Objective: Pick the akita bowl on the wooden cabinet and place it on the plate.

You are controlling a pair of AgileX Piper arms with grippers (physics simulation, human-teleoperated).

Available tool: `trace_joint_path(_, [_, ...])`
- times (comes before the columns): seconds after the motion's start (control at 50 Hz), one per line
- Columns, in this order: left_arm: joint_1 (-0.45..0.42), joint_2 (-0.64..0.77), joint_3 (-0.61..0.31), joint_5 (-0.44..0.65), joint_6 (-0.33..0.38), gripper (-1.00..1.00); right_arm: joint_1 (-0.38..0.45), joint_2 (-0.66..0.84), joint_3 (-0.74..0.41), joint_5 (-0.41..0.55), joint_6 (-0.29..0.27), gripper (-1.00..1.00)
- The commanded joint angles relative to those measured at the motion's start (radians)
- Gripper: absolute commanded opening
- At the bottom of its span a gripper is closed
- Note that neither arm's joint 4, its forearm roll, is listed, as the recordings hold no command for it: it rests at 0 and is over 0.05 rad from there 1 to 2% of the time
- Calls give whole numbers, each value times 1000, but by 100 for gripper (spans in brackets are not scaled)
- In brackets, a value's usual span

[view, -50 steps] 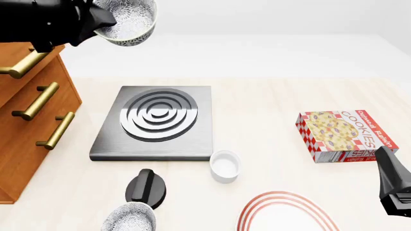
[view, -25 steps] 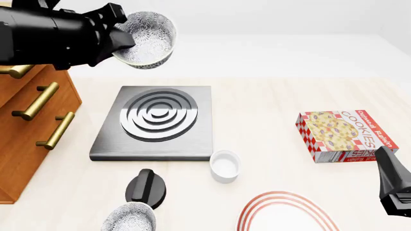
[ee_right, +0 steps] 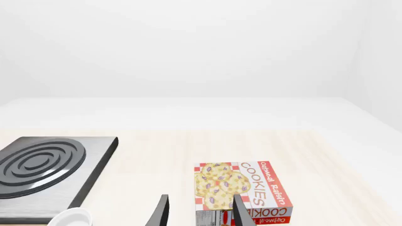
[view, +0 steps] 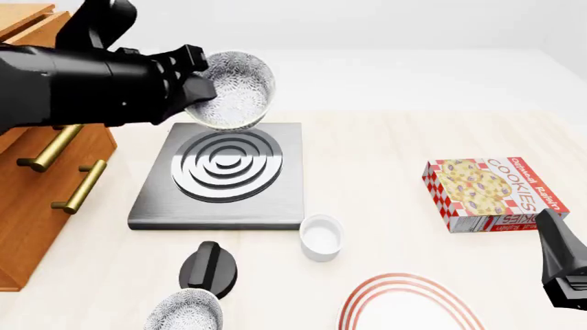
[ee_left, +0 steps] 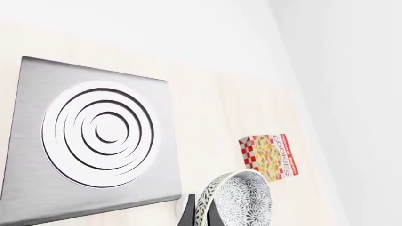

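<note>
1. Above the far edge of the stove plate (view: pixel 223 173), the left gripper (view: pixel 197 89) is holding the akita bowl (view: pixel 235 90) in the air, its fingers closed on the bowl's left rim.
2. That bowl is tilting, its speckled inside facing the front camera; in the left wrist view the bowl (ee_left: pixel 237 199) is showing edge-on at the fingertips, one dark finger (ee_left: pixel 187 212) lying against its outer wall.
3. At the left of the front view, the wooden cabinet (view: pixel 37 179) is standing with its brass handles facing the table, well apart from the raised bowl.
4. Along the near edge of the table (view: pixel 385 144), the plate (view: pixel 408 304) is lying with only its red rings and part of its white face in view, nothing resting on it.
5. Near the front camera, a twin bowl (view: pixel 185 311) is sitting on the table just beside a black knob (view: pixel 208 267).
6. Between the stove plate and the plate, a small white ramekin (view: pixel 321 237) is standing upright.
7. Over at the right, the right gripper (ee_right: pixel 197 212) is hanging low with its fingers parted and holding nothing, just short of the cookie box (ee_right: pixel 242 188).
</note>
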Motion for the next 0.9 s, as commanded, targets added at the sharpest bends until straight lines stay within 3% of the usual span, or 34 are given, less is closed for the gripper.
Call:
trace_joint_path(0.02, [-46,7,27,-13,-16,-100,0,0,0,0,0,100])
trace_joint_path(0.38, [-164,31,79,-22,-92,-100,0,0,0,0,0,100])
trace_joint_path(0.9, [-268,32,109,-27,-130,-100,0,0,0,0,0,100])
